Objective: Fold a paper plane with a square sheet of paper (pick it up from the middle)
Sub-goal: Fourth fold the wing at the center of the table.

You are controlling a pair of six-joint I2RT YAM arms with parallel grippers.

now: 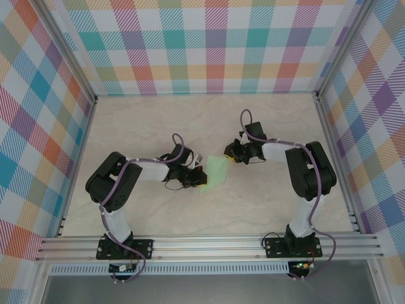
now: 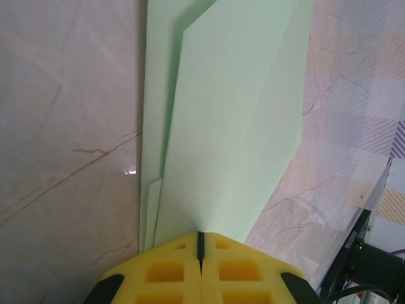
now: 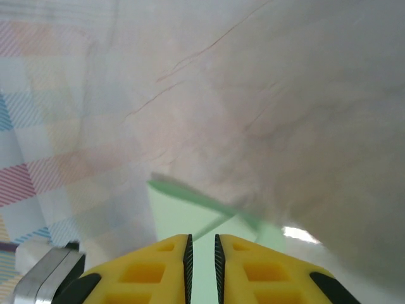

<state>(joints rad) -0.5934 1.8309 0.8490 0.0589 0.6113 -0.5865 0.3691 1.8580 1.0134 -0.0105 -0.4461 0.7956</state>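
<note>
Left gripper: clamped shut on near end of paper. I see folded pale green layers running away from its fingertips, lying on marble-look table. Right gripper: jaws a narrow slit apart, green paper edge just ahead (cannot tell if pinched). Top view puts paper mid-table, between both grippers. White print on black part, too small to read. Plaid walls surround table. Purple cable runs along left arm.

Green paper: far end cut off at top edge, near end behind left fingers.
</note>
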